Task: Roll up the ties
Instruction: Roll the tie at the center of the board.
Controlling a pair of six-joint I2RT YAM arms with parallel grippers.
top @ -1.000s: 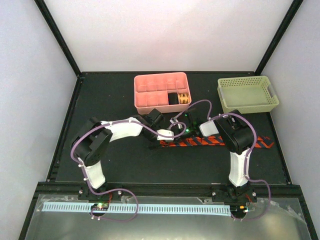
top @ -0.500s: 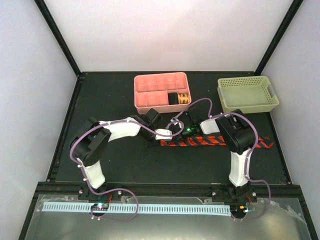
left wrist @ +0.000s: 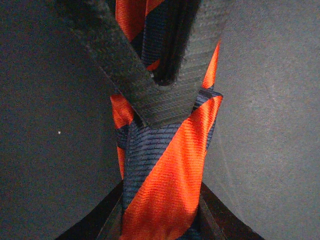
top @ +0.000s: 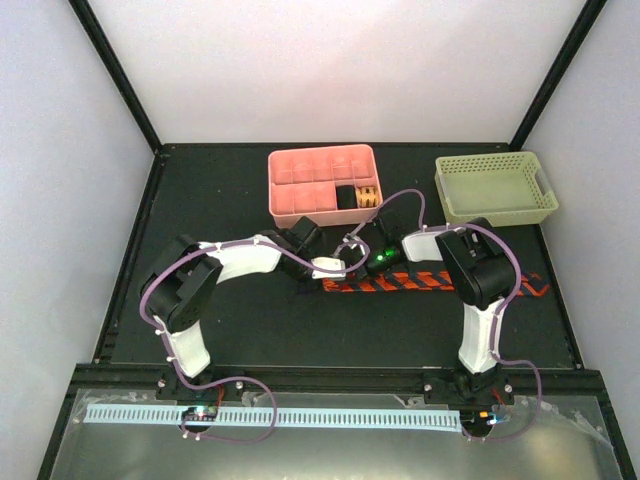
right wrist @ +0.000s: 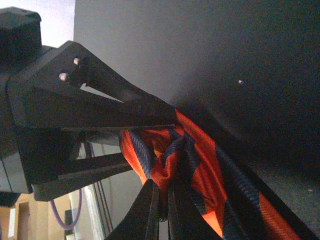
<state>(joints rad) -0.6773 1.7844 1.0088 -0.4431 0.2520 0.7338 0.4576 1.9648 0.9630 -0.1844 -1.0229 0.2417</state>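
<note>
The left gripper (top: 352,264) and right gripper (top: 374,261) both pinch one end of the tie (top: 440,283) on the table (top: 250,320), so rolling seems just starting; next, this end must curl over itself.

orange-red tie (left wrist: 165,165), navy diagonal stripes

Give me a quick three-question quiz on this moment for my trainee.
1. True or false: the tie lies inside the pink tray.
2. Of the left pincer and the right pincer, which grips the tie? A left only; B right only; C both.
3. Fill in: the tie's stripes are orange-red and ___.
Key: 1 false, it lies on the table; 2 C; 3 navy.
</note>
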